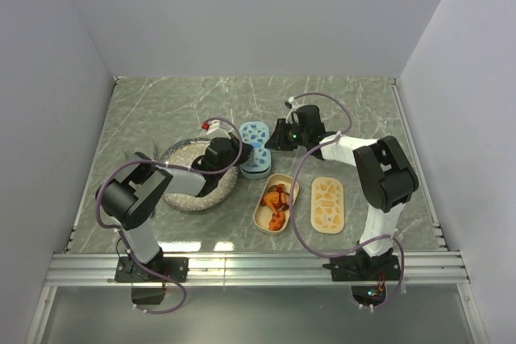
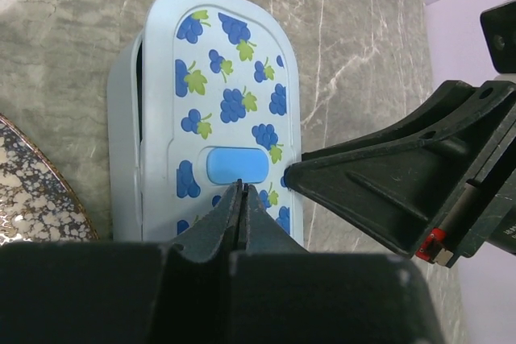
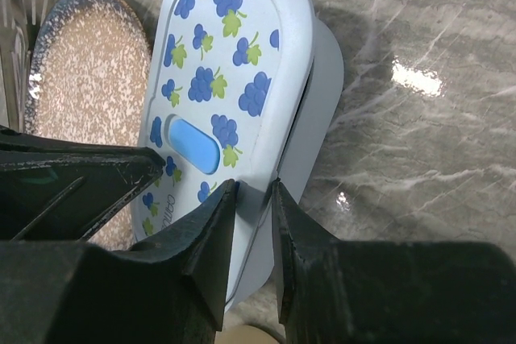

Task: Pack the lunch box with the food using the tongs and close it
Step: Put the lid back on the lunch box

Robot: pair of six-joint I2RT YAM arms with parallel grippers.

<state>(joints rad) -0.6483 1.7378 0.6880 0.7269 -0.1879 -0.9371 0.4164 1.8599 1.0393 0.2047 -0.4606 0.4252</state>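
Plate (image 1: pixel 187 191): speckled, just left of the box.
Blue lunch box (image 1: pixel 255 151): mid-table; its blue lid (image 2: pixel 234 78) sits skewed, not seated.
Beige tub (image 1: pixel 260 217): uncovered, holding the food (image 1: pixel 276 199); its beige lid (image 1: pixel 327 205) lies beside it.
Right gripper (image 3: pixel 251 191): fingers narrow, pinching the blue lid's rim, probably to steady it.
Left gripper (image 2: pixel 242 192): fingers pressed together, tips on the blue lid, probably to push it home.

A: On the left wrist camera, the near end of the pale blue oval lunch box with grape-print lid (image 2: pixel 226 78) disappears behind the left fingers (image 2: pixel 214 227).
B: The round speckled plate (image 2: pixel 32 191) runs off the left edge. From above, the orange chunks (image 1: pixel 276 197) in the beige oval tub (image 1: pixel 259 217) are too small to count.
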